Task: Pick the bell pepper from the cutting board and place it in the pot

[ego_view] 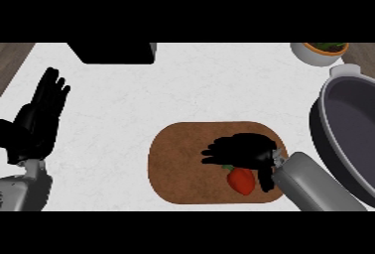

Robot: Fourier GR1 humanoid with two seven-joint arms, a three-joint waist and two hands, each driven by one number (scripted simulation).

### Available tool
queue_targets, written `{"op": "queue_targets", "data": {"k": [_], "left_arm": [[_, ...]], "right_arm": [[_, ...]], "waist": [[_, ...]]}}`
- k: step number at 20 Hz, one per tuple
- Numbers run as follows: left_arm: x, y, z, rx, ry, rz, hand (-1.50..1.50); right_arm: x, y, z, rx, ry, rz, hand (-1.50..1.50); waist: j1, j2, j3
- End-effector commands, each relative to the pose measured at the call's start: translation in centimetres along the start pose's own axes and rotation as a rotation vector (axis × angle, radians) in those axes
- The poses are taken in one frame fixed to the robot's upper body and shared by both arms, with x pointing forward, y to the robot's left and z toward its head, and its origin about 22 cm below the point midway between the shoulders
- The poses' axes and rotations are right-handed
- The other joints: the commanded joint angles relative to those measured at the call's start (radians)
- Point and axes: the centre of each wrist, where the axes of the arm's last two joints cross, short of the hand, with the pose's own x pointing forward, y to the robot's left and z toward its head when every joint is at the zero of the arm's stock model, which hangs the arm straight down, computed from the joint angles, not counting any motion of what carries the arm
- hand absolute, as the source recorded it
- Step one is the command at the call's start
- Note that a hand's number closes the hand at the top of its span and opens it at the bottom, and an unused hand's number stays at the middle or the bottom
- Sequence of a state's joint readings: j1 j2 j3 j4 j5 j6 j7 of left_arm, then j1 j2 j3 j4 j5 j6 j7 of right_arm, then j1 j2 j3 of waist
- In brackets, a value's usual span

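A red bell pepper [242, 181] lies on the brown cutting board [179, 163], near its lower right part. My right hand [245, 150] is right above the pepper, palm down, its fingers pointing left and its thumb [265, 179] reaching down beside the pepper's right side; the hand hides the pepper's top. The fingers do not look closed round the pepper. The dark grey pot [351, 134] stands at the right edge of the view, partly cut off. My left hand [40, 116] rests open at the left, fingers up.
A white planter with an orange rim and a green plant [319, 51] stands at the back right, just behind the pot. A black box-like object [117, 52] sits at the back edge of the white counter. Wooden floor shows past the counter's left corner.
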State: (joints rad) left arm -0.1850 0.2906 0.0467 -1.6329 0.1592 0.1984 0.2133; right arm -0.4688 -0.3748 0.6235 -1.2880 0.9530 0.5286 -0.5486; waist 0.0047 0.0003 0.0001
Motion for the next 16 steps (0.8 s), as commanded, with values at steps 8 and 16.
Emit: {"op": "queue_targets", "data": {"k": [8,16], "left_arm": [[0.8,-0.8,1.8,-0.013,0.006,0.009,0.0],[0.7,0.2,-0.3,0.031,0.005,-0.01,0.0]], "right_arm": [[0.0,3.1,-1.3,0.016,-0.133,0.117,1.5],[2.0,3.9,-1.4,-0.087,0.05,-0.027,1.5]], "waist": [[0.001,-0.001,0.0],[-0.034,-0.007,-0.001]]}}
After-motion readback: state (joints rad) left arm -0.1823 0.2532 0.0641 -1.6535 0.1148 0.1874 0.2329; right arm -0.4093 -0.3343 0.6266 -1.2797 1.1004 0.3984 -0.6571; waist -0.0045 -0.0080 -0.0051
